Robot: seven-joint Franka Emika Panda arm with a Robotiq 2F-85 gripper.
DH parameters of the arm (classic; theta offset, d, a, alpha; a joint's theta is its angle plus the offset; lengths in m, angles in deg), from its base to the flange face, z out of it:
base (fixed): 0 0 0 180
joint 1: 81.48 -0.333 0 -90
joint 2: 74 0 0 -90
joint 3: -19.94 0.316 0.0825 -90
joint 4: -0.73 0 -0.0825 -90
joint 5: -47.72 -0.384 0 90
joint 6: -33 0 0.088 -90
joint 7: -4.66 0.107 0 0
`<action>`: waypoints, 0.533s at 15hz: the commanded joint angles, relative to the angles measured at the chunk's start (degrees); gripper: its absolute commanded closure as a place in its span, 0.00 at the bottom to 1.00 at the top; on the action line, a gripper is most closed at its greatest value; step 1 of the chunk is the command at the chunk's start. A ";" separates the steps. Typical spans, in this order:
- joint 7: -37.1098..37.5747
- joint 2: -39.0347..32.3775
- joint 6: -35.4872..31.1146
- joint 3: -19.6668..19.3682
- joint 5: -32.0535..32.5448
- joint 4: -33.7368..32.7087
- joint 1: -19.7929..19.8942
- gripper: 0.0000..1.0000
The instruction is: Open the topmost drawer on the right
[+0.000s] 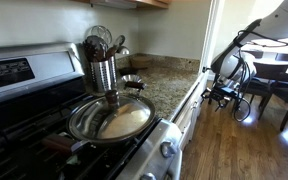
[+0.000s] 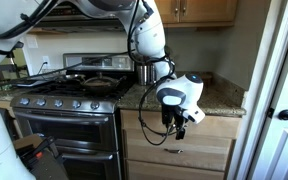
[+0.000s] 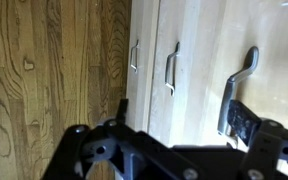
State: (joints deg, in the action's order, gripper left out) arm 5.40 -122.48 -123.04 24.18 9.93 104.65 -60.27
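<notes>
gripper (image 3: 164,150) fingers spread wide, right one close to the curved metal handle (image 3: 239,85) of the topmost light-wood drawer (image 2: 212,128). contact unclear. drawer sits shut, flush under the speckled granite counter (image 2: 222,100), beside the steel gas stove (image 2: 64,105).

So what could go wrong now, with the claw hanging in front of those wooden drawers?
1. In the wrist view the nearest handle sits beside one finger of the open gripper, not between them, so closing might miss it.
2. Three similar handles line up there, so it could pull the wrong front instead of the top drawer.
3. A loose cable hangs under the gripper and might snag.
</notes>
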 commanded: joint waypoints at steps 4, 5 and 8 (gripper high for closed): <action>-0.63 -3.86 1.15 2.38 -3.13 -4.95 2.07 0.00; -0.52 -4.36 1.47 2.44 -3.35 -5.72 2.18 0.00; -0.80 -5.42 1.48 2.87 -4.08 -7.12 2.56 0.00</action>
State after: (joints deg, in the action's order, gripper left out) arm 5.40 -126.89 -122.89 25.60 7.76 99.59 -59.44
